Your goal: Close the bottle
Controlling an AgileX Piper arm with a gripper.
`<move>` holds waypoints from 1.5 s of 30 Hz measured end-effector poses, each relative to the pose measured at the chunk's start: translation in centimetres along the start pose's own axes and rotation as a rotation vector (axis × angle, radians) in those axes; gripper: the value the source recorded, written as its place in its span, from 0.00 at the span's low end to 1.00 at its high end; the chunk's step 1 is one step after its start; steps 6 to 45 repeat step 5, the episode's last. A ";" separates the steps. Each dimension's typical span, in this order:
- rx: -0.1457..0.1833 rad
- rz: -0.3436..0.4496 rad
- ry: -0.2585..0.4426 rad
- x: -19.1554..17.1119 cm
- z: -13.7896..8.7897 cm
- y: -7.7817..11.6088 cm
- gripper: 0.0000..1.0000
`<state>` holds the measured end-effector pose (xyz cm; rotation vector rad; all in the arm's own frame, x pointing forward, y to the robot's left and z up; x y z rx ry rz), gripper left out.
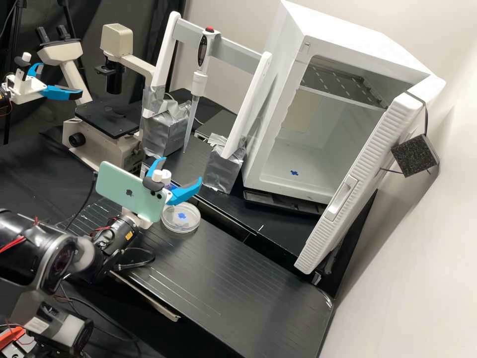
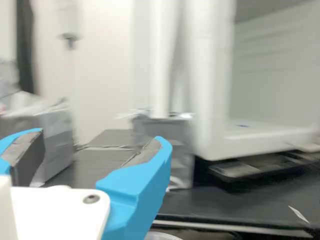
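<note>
Bottle (image 1: 168, 184) stands on the bench (image 1: 238, 283) near its long edge facing the white cabinet (image 1: 278, 164), partly hidden behind the gripper (image 1: 182, 169) in the high view. Its long axis runs upright, with the white cap (image 1: 166, 175) pointing upward; whether the cap is tight, I cannot tell. The jaws stand spread wide, clenched on nothing, with the bottle's upper part seen between them in the high view. The dish (image 1: 181, 223) lies flat just beside the bottle, near that same long edge. In the wrist view the gripper (image 2: 100, 136) is released, its two blue fingers apart.
</note>
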<state>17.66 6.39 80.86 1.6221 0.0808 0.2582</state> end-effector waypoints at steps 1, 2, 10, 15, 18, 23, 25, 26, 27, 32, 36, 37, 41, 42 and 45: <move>0.010 0.010 -0.011 -0.1 0.1 0.1 1.00; 0.033 0.013 -0.018 -0.1 0.3 0.2 1.00; 0.074 0.013 -0.027 -0.2 0.7 0.3 1.00; 0.074 0.013 -0.027 -0.2 0.7 0.3 1.00; 0.074 0.013 -0.027 -0.2 0.7 0.3 1.00; 0.074 0.013 -0.027 -0.2 0.7 0.3 1.00; 0.074 0.013 -0.027 -0.2 0.7 0.3 1.00; 0.074 0.013 -0.027 -0.2 0.7 0.3 1.00; 0.074 0.013 -0.027 -0.2 0.7 0.3 1.00; 0.074 0.013 -0.027 -0.2 0.7 0.3 1.00; 0.074 0.013 -0.027 -0.2 0.7 0.3 1.00; 0.074 0.013 -0.027 -0.2 0.7 0.3 1.00; 0.074 0.013 -0.027 -0.2 0.7 0.3 1.00; 0.074 0.013 -0.027 -0.2 0.7 0.3 1.00; 0.074 0.013 -0.027 -0.2 0.7 0.3 1.00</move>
